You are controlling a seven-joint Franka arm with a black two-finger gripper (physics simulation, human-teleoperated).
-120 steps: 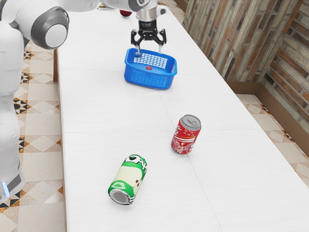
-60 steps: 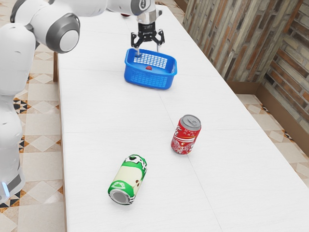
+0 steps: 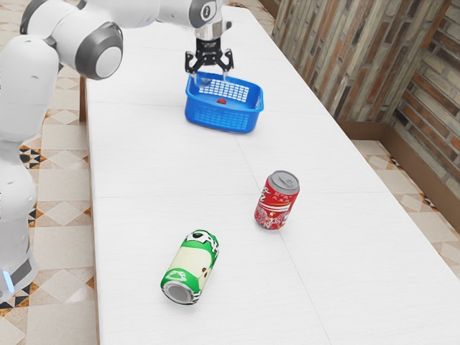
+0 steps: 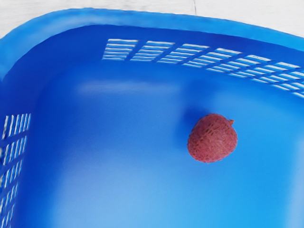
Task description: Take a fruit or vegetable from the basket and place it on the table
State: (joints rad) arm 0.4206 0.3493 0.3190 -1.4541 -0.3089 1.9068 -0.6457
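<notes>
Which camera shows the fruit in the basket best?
The wrist view: the fruit looks large there, its bumpy red skin and small stem plain against the blue basket. The exterior view shows just a small red spot inside.

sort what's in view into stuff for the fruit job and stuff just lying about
For the job:
- reddish fruit, inside the basket
- blue basket
- white table, where the fruit goes
- gripper

Just lying about:
- red can, upright
- green can, on its side

The arm [image 3: 135, 10] reaches in from the exterior view's left, its fingers [image 3: 226, 74] pointing down and spread apart.
</notes>
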